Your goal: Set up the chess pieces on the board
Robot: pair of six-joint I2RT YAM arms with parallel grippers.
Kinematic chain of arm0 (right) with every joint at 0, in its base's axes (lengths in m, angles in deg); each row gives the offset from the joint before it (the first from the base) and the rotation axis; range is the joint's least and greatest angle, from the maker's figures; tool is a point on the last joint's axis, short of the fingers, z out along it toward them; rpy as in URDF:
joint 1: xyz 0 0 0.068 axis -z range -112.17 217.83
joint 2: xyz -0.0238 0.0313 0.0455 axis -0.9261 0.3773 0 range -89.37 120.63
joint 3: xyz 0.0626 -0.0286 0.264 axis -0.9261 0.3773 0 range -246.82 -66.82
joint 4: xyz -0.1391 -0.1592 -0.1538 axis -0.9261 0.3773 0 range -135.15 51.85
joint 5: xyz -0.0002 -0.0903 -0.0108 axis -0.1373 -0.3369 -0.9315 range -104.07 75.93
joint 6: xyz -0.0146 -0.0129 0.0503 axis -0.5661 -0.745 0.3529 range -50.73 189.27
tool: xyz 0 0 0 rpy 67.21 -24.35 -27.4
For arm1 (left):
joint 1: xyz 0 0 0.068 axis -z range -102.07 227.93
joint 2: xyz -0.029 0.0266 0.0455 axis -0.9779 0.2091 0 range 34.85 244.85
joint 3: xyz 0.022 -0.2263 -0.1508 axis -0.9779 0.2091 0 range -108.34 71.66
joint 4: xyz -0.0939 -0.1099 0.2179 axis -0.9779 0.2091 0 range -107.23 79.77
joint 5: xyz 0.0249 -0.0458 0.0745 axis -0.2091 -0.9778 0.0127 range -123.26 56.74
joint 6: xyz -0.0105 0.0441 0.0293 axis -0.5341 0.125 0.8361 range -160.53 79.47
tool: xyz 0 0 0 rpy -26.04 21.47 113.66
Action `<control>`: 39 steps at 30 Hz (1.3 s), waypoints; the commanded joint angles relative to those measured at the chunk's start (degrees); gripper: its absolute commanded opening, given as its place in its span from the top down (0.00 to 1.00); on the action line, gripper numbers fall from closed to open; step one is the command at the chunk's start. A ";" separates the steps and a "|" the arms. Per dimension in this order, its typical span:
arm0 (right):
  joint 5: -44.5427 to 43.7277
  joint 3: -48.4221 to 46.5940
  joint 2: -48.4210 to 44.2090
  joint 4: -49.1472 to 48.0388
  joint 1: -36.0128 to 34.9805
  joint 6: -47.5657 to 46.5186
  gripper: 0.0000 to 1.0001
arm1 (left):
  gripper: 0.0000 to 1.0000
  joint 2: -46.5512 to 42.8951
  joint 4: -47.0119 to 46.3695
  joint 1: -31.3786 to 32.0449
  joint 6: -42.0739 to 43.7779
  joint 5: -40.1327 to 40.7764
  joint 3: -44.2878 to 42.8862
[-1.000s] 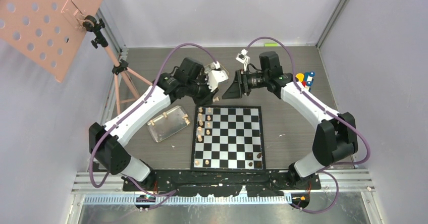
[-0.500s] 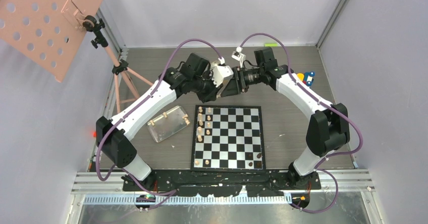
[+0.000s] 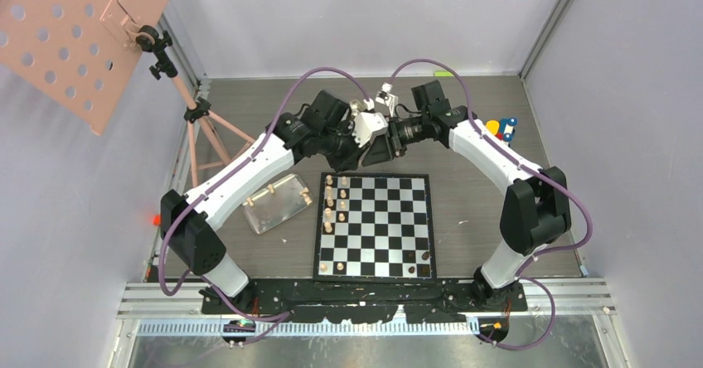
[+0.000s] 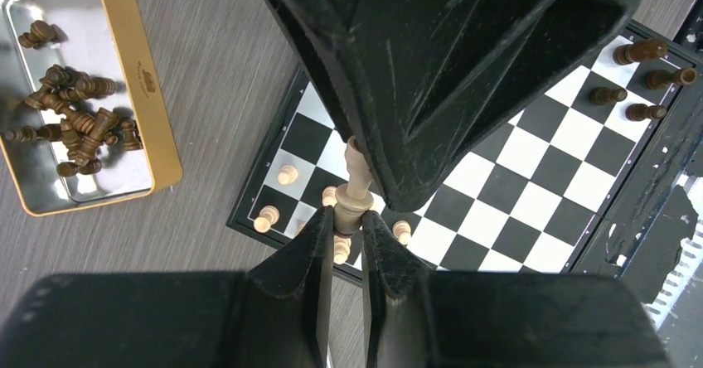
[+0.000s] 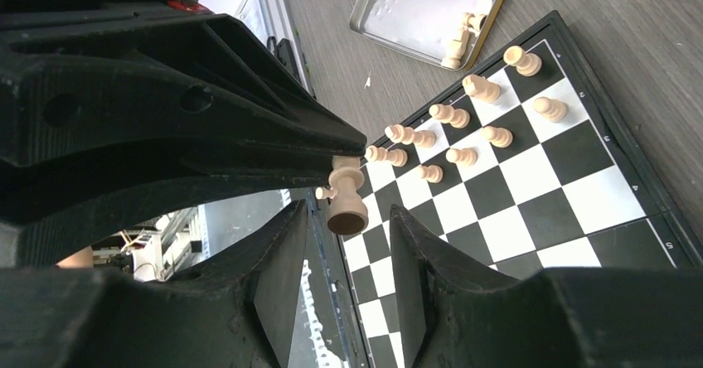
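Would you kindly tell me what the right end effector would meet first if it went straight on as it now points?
Probably the pale chess piece, held by the left end effector just ahead of the right end effector; depth is unclear, but the board lies beyond it.

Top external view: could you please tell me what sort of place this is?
Probably a robot test cell: pale walls enclose the table, two arms are bolted to a metal rail, and a perforated pink panel sits on a tripod.
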State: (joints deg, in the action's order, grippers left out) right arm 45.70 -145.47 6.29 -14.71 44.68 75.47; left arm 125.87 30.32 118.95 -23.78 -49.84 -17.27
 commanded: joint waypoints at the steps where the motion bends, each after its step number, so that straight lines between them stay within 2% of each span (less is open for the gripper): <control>1: 1.11 -3.01 0.40 1.27 -0.48 -1.23 0.55 | 1.00 -0.67 0.26 0.89 -0.14 0.11 -1.25; 4: 1.51 -3.25 0.68 1.30 -0.48 -1.03 0.60 | 1.00 -0.80 0.27 1.08 -0.14 0.37 -1.21; 8: 2.14 -3.25 0.92 1.39 -0.57 -0.88 0.73 | 0.99 -0.89 0.35 1.17 -0.08 0.47 -1.08; 10: 2.34 -3.39 0.87 1.78 -0.57 -1.05 0.78 | 0.94 -1.14 0.31 1.17 -0.05 0.67 -0.87; 13: 1.63 -4.16 0.24 4.96 -0.53 -3.42 0.92 | 0.75 -2.22 -0.46 1.17 0.09 1.15 -0.28; 15: 0.94 -4.40 -0.60 6.08 -0.03 -4.36 0.96 | 0.54 -3.35 -0.86 1.04 0.20 0.97 0.01; 17: 0.76 -4.30 -1.48 6.51 0.76 -4.46 0.97 | 0.37 -4.00 -0.32 0.07 0.10 -0.69 -0.58; 20: 1.85 -4.42 -2.70 6.90 2.03 -3.70 0.99 | 0.19 -4.89 -0.44 -2.72 -1.11 -5.94 -1.81; 23: 3.28 -4.90 -4.42 6.86 3.95 -2.39 0.99 | 0.08 -5.49 -0.98 -6.69 -3.21 -13.31 -3.79; 26: 4.91 -5.93 -5.81 6.73 5.22 -1.07 0.99 | 0.05 -5.74 -4.18 -11.00 -7.08 -22.76 -5.34; 29: 6.23 -5.94 -7.08 4.36 5.65 1.66 0.99 | 0.07 -5.56 -8.40 -13.75 -11.69 -30.25 -4.94; 34: 8.28 -2.44 -8.62 -12.70 6.71 17.71 0.99 | 0.15 -5.35 -17.17 -16.13 -22.77 -39.61 -1.66; 39: 10.29 1.67 -8.51 -30.82 6.97 33.43 0.99 | 0.24 -4.41 -26.83 -16.83 -31.11 -44.38 0.62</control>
State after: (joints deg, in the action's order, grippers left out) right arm 53.00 -146.25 -0.62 -26.93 51.21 93.81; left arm 122.31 14.43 102.84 -45.51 -85.90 -17.79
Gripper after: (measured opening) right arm 0.263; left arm 0.789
